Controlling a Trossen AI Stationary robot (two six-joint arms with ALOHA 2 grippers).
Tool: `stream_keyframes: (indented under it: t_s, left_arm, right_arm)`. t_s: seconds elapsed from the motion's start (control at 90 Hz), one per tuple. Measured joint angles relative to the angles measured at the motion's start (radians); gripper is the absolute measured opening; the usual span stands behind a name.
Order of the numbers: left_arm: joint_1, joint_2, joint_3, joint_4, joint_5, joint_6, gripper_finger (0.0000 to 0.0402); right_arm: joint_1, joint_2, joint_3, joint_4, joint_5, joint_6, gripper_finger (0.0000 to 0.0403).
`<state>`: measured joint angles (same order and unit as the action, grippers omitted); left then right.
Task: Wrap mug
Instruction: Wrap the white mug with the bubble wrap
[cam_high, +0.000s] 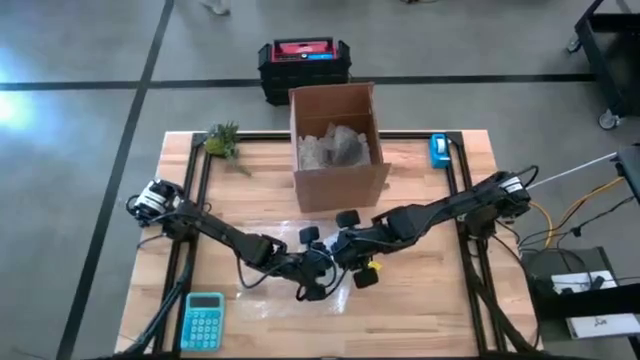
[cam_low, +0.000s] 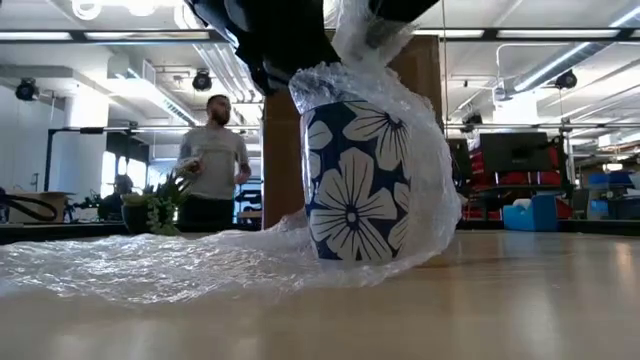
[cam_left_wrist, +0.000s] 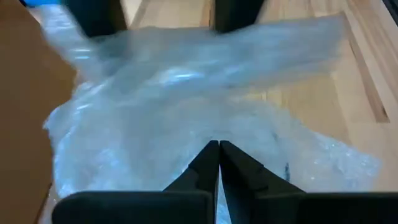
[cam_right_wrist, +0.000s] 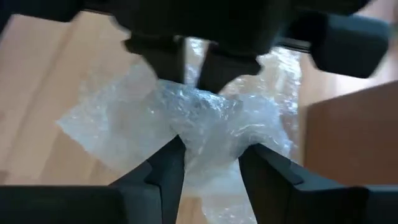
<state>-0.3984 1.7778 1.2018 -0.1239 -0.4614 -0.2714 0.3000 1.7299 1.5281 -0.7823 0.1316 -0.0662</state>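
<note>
Both of my grippers meet near the middle of the table, in front of the cardboard box (cam_high: 338, 145). My left gripper (cam_left_wrist: 218, 147) has its 2 fingers pressed together at the tips, pinching the bubble wrap (cam_left_wrist: 186, 106) as far as I can judge. My right gripper (cam_right_wrist: 210, 149) stands part open, its 2 fingers straddling a bunched fold of the wrap without clearly clamping it. The mug (cam_low: 358, 180), blue with white flowers, stands upright on the table (cam_low: 520, 300) directly below the grippers, with wrap draped over its rim and down one side while the rest of the sheet trails flat across the wood. I judge the wrapping to be partly done: the front of the mug is bare, so the loose sheet has yet to be drawn around it. The next move calls for a firm hold on the gathered top while the trailing wrap is pulled across, without tipping the mug. Both arms reach inward from the table's 2 side edges, stretched low and nearly meeting above the mug.
</note>
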Motion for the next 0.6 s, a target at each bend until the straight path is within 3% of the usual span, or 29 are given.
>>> stream_keyframes:
  t_s: [0.356,0.6]
  left_arm:
    - [-0.024,-0.086,0.029,-0.067,0.009,0.000,0.0000]
    - [-0.021,-0.092,0.020,-0.066,-0.053,0.000,0.0000]
  right_arm:
    - [0.001,0.110,-0.029,0.014,-0.009,0.016,0.0077]
    - [0.001,0.121,-0.029,0.039,-0.011,0.021,0.0047]
